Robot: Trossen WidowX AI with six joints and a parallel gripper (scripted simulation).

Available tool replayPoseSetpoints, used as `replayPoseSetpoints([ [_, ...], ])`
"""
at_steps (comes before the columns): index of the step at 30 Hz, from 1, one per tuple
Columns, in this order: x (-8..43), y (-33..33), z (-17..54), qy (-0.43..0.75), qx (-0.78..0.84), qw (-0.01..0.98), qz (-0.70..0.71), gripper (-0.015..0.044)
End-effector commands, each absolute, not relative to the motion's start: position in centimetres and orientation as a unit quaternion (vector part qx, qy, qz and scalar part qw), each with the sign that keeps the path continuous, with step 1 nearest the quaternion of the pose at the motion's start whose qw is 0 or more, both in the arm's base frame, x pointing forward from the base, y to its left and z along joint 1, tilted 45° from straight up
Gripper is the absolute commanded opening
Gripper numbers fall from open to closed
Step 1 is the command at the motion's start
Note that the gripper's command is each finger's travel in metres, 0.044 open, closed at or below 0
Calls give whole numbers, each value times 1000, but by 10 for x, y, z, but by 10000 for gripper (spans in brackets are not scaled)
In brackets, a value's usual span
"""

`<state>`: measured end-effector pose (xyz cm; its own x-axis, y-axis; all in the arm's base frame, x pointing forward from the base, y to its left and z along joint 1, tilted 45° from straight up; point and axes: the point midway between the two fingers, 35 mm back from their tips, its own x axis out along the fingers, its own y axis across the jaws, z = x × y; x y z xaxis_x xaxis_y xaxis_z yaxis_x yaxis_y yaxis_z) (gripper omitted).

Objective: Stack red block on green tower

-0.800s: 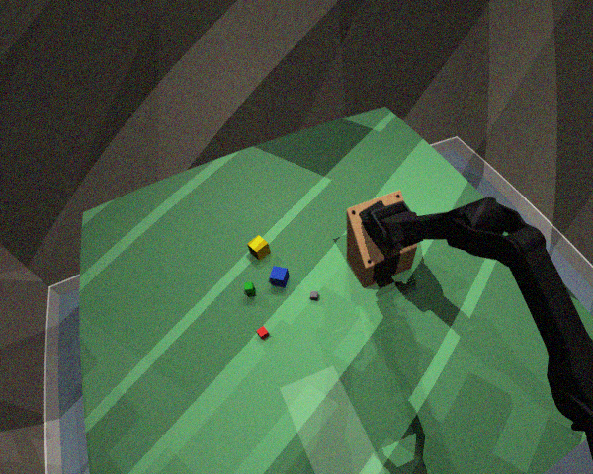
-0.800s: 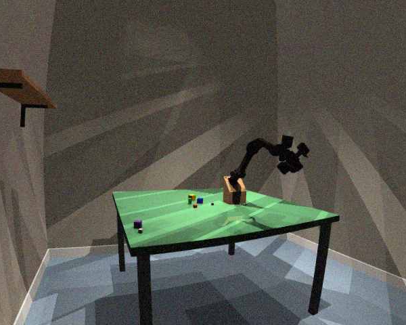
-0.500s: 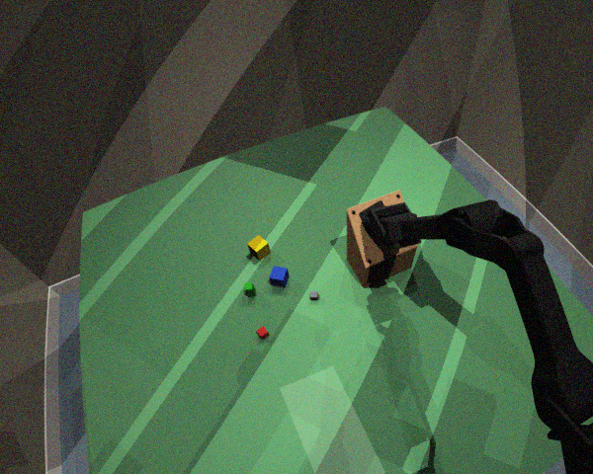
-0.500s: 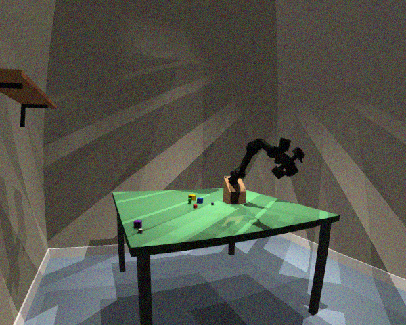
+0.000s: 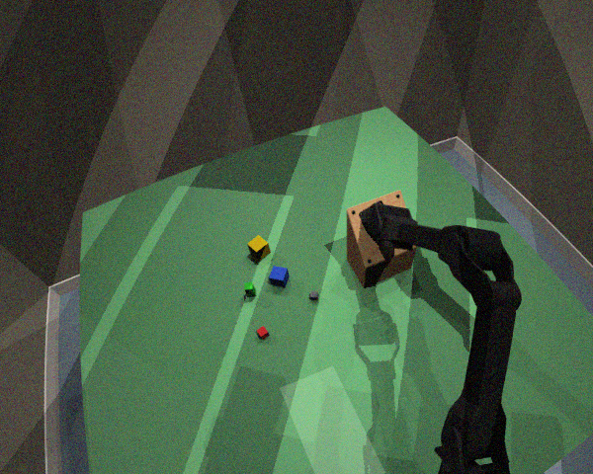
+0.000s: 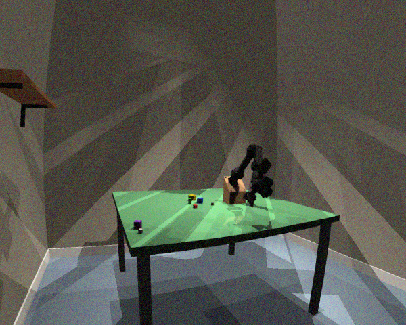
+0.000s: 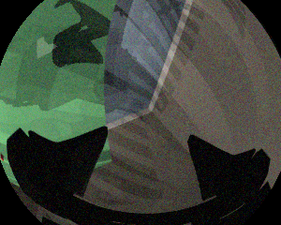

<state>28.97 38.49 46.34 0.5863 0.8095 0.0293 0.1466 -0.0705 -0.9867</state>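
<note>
1. I count 1 red block, small matte cube, sitting alone on the green table.
2. 1 green tower, boxy, just up-left of red, apart from it.
3. 1 blue cube, 1 yellow cube, 1 tiny grey cube; 1 purple cube w/ a pale bit beside it near the table's near-left corner.
4. 1 tan wood-look box, arm base on it.
5. Gripper: jaws spread wide, nothing between, well apart from red, above the table top.
</note>
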Motion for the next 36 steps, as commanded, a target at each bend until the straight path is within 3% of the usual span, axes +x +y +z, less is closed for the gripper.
replayPoseSetpoints([
  [1, 321, 377, 422, -296, -662, 603, 333, 440],
  [10, 392, 320, 311, -108, -591, 672, 432, 440],
  [19, 427, 241, 212, 98, -458, 742, 479, 440],
  [36, 398, 88, 61, 484, -3, 782, 393, 440],
])
